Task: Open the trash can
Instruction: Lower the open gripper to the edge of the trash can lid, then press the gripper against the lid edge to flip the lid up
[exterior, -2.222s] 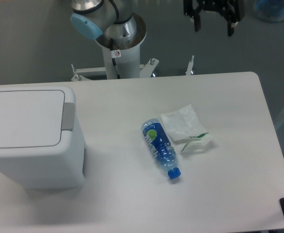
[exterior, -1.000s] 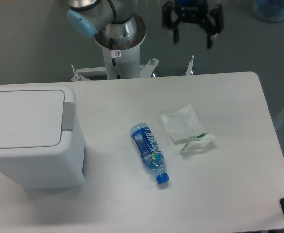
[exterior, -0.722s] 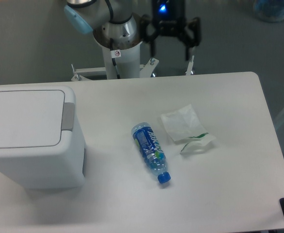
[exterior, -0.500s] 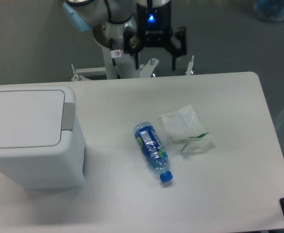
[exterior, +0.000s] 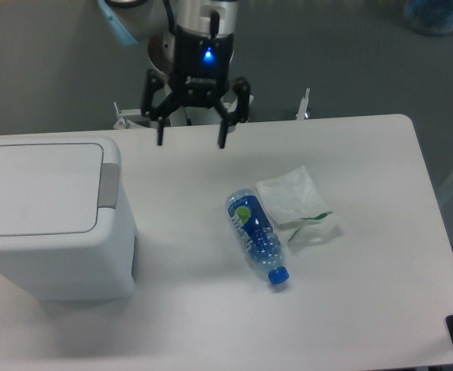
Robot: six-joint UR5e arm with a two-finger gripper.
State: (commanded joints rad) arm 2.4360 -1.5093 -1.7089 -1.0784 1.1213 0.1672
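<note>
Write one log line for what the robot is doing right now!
claw: open, empty, above table's back edge | bin: lid shut, untouched | bottle: lying beside wrapper | step: lid not yet opened
</note>
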